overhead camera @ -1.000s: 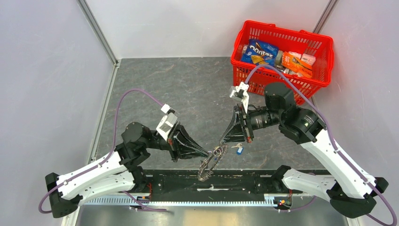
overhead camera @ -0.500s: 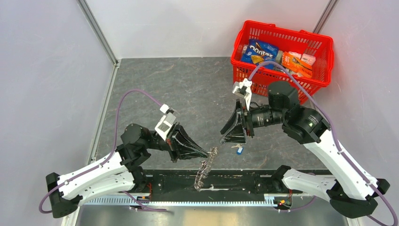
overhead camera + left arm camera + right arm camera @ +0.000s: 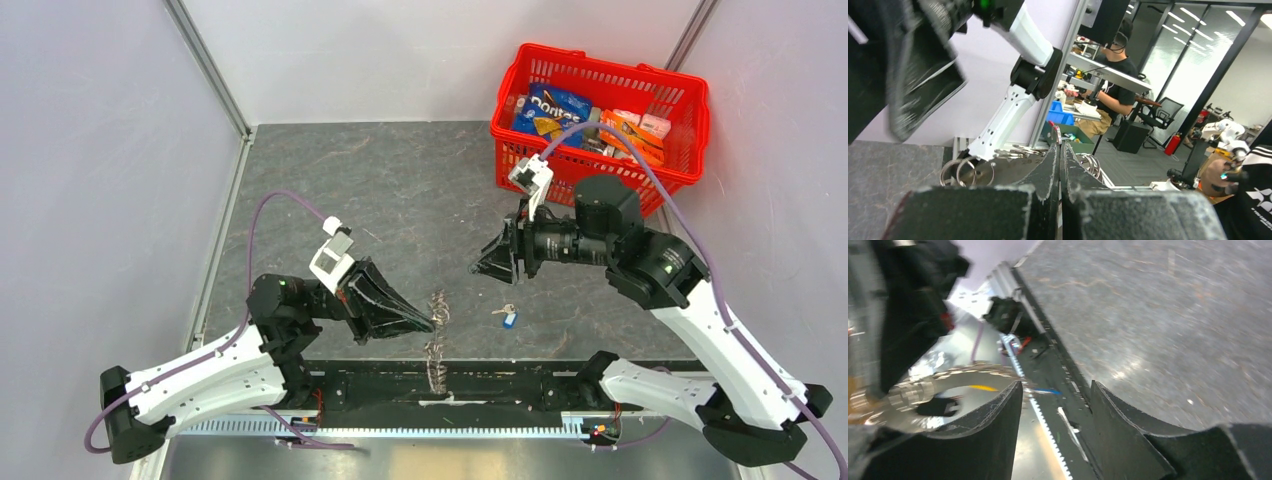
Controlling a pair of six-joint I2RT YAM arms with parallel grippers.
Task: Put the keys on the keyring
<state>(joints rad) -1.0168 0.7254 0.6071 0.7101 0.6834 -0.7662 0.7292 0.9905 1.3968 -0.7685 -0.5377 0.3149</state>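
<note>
My left gripper (image 3: pixel 432 323) is shut on the keyring (image 3: pixel 437 345), a limp strand of dark metal pieces that hangs from its tip over the table's front edge. In the left wrist view the fingers (image 3: pixel 1050 165) are pressed together, with silvery rings (image 3: pixel 965 170) showing on both sides. One key (image 3: pixel 507 318), silvery with a blue tag, lies on the grey table to the right of the keyring. My right gripper (image 3: pixel 480 268) hovers open and empty above and left of that key. In the right wrist view the keyring (image 3: pixel 948 382) shows blurred at the left, beyond the open gripper (image 3: pixel 1057 385).
A red basket (image 3: pixel 610 66) full of snack packs stands at the back right, just behind the right arm. A black base plate (image 3: pixel 520 380) and a toothed rail run along the near edge. Pale walls close in the left, back and right sides.
My right gripper has opened and drawn back toward the basket, away from the keyring. The keyring has dropped from a spread loop to a limp strand. The left gripper shifted slightly left.
</note>
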